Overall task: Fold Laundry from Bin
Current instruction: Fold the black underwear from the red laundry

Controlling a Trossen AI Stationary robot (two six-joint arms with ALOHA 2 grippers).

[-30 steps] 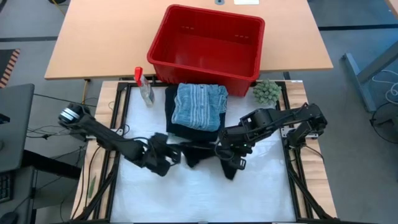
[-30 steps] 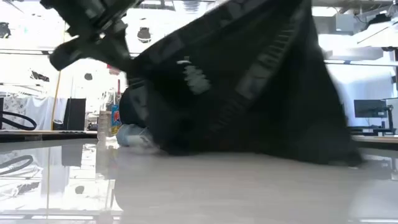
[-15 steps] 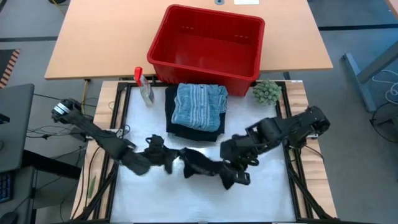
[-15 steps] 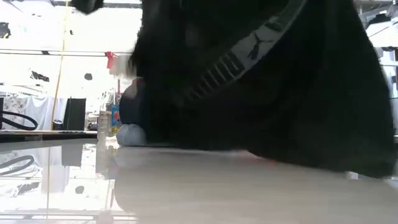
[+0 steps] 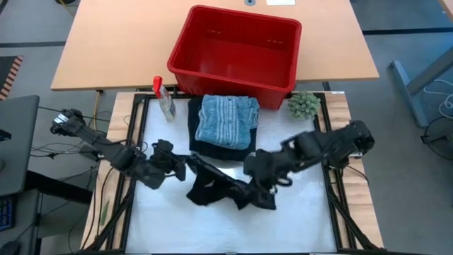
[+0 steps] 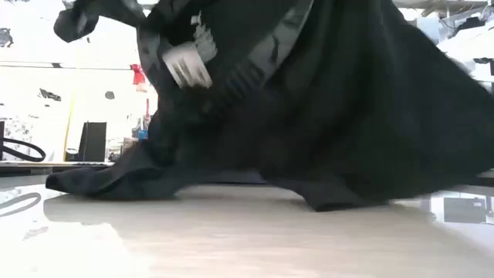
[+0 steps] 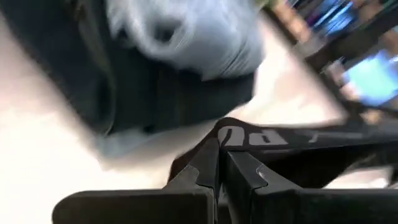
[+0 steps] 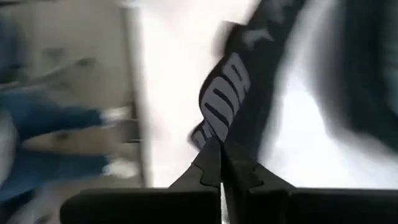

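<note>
Both grippers, left (image 5: 185, 163) and right (image 5: 249, 185), pinch the black garment (image 5: 216, 185) with fingers closed, spreading it; next, lay it flat on the worktop (image 5: 177, 227).

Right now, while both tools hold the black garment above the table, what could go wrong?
1. The left tool and right tool are each shut on only a thin edge of the black garment; a pull may slip it free.
2. The folded stack lies just behind; a swinging arm could disturb it.
3. The spray bottle stands nearby and might tip.
</note>
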